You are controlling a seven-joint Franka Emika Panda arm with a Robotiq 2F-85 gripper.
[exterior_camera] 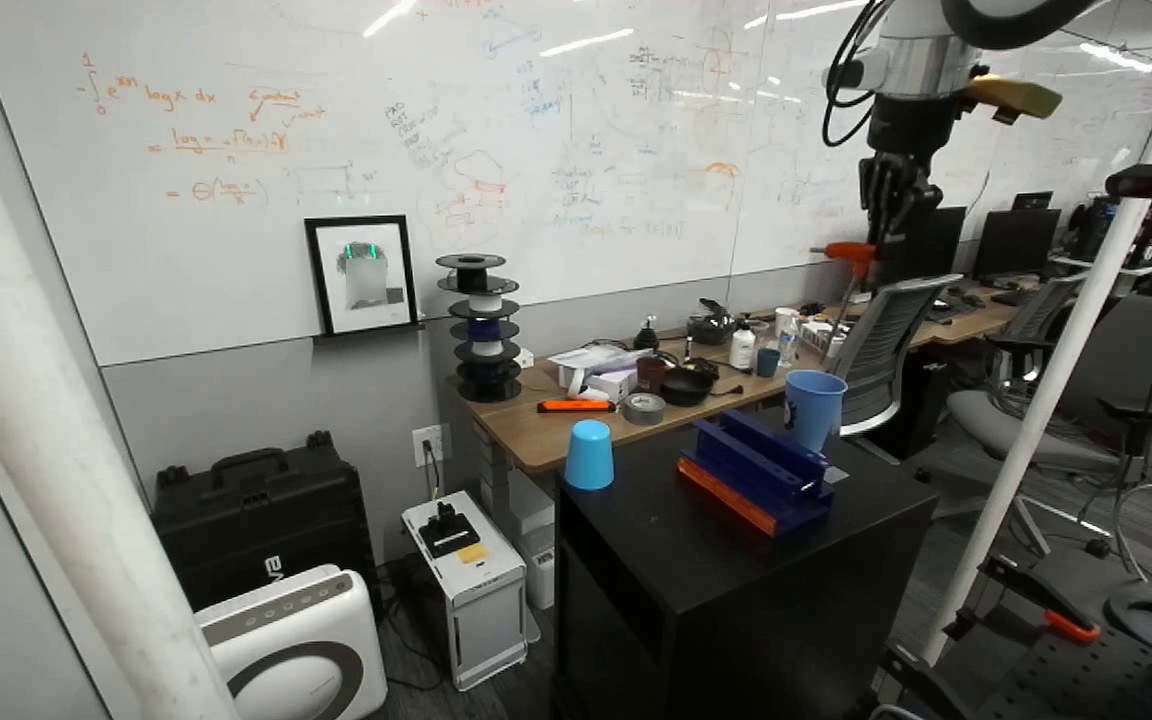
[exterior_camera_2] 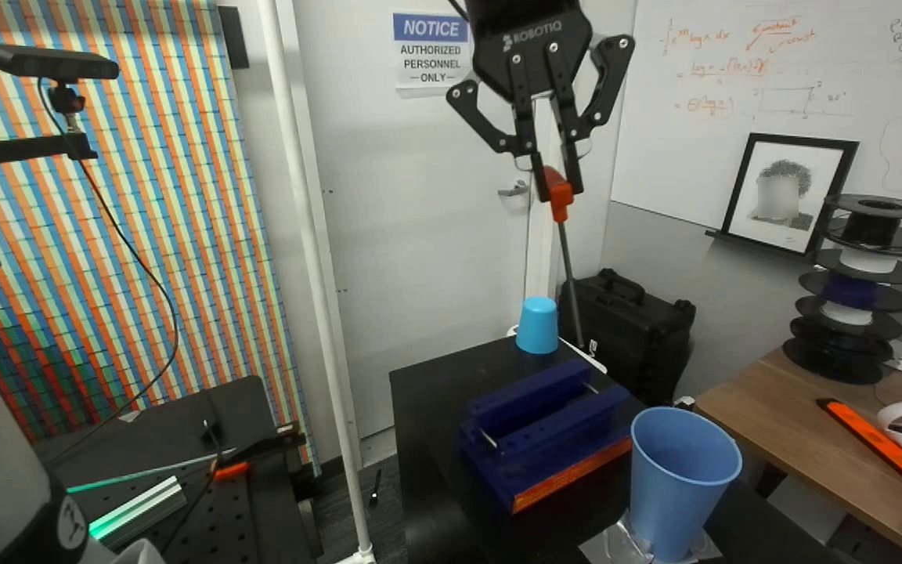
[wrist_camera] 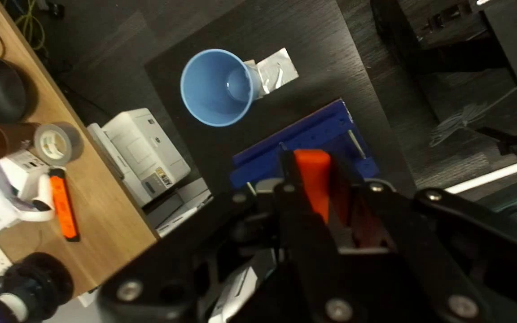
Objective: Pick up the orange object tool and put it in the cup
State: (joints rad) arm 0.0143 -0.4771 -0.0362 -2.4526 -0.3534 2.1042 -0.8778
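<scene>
The orange T-handle hex key [exterior_camera_2: 561, 206] is held aloft by the gripper [exterior_camera_2: 558, 182], and the jaws are clamped on its handle [wrist_camera: 313, 172]. In an exterior view the handle is seen between the two black fingers [exterior_camera_2: 539, 176], its lower part showing below their tips; the metal shaft [exterior_camera_2: 569, 274] is slanted downward and its end is left in the air. In an exterior view part of the handle is shown jutting out to one side of the jaws, tipped with a short metal stub [exterior_camera: 817, 250]. In the wrist view the inner sides of the fingers are dark and blurred, so the exact line of contact cannot be made out with certainty.

On the black cabinet [exterior_camera_2: 439, 376] a blue cup [exterior_camera_2: 670, 509] is stood upright, with silver tape [wrist_camera: 281, 71] at its base. A light-blue cup [exterior_camera_2: 537, 325] is set upside down near the opposite end, and a dark-blue fixture [exterior_camera_2: 553, 450] is placed between them. The hex key is held apart from both cups.
</scene>
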